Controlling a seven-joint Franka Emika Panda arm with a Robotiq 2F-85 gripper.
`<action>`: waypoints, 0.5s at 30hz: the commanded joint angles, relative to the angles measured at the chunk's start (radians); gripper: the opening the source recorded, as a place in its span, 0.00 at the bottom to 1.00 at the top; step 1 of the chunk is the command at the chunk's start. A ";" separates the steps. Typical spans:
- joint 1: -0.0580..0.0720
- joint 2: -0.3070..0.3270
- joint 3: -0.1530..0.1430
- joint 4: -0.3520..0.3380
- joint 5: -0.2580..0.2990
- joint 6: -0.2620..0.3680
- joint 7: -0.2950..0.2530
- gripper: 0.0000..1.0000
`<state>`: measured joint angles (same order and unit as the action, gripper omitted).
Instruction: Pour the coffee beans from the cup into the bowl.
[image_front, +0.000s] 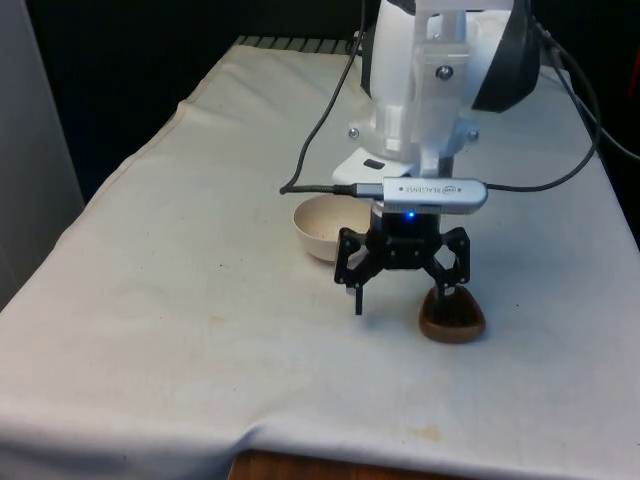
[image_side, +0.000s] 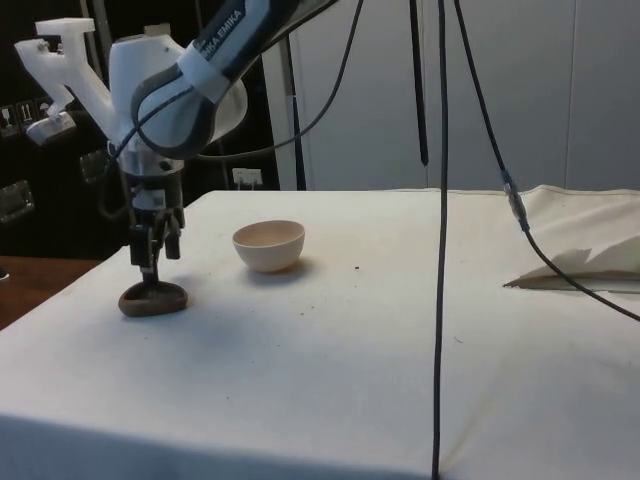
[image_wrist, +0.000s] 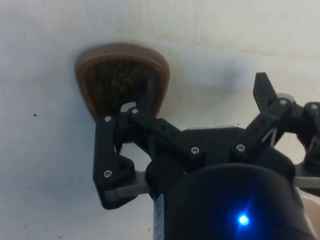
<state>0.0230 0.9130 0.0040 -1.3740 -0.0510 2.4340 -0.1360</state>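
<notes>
Jaws spread wide here. The gripper (image_front: 403, 293) hangs low over the table (image_front: 180, 330), one finger (image_wrist: 143, 95) dipping inside the brown cup (image_front: 452, 318), right at its rim; the other finger stands clear above bare cloth. Nothing clamped. The cup sits upright, mouth up, dark coffee beans (image_wrist: 112, 82) inside, its rounded-triangle rim narrowing toward the gripper. The cream bowl (image_front: 322, 226) stands near, at ten o'clock from the cup in the front view.
</notes>
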 joint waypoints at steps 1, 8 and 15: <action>0.002 0.014 0.001 0.021 0.001 -0.008 0.002 1.00; 0.006 0.041 0.000 0.060 0.000 -0.013 0.006 1.00; 0.008 0.045 0.000 0.066 0.000 -0.011 0.006 1.00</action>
<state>0.0290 0.9590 0.0050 -1.3090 -0.0510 2.4260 -0.1330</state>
